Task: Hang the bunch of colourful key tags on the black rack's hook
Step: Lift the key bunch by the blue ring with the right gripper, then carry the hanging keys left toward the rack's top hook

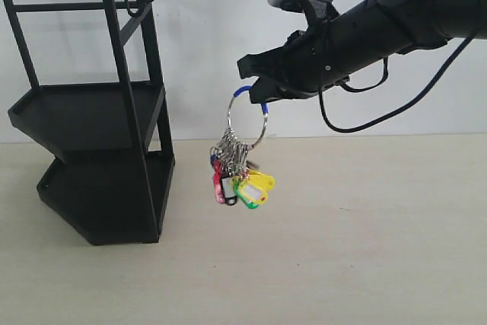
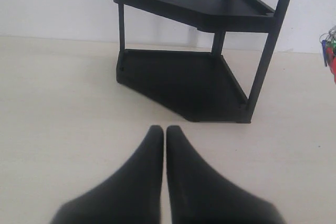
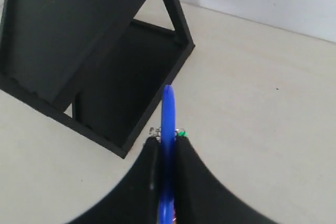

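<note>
The colourful key tag bunch (image 1: 240,179) hangs in the air from its metal ring, yellow, green, red and black tags clustered at the bottom. My right gripper (image 1: 255,85) is shut on the ring's blue sleeve (image 3: 167,114), which runs between the two fingers in the right wrist view. The black rack (image 1: 91,116) stands at the left, well apart from the bunch; a small hook (image 1: 144,4) sticks out near its top crossbars. My left gripper (image 2: 164,129) is shut and empty, well above the table, facing the rack (image 2: 194,35). A bit of the bunch (image 2: 329,51) shows at that view's edge.
A pale table (image 1: 342,249) stretches under both arms, and a white wall (image 1: 198,28) stands behind. A black cable (image 1: 358,123) loops below the right arm.
</note>
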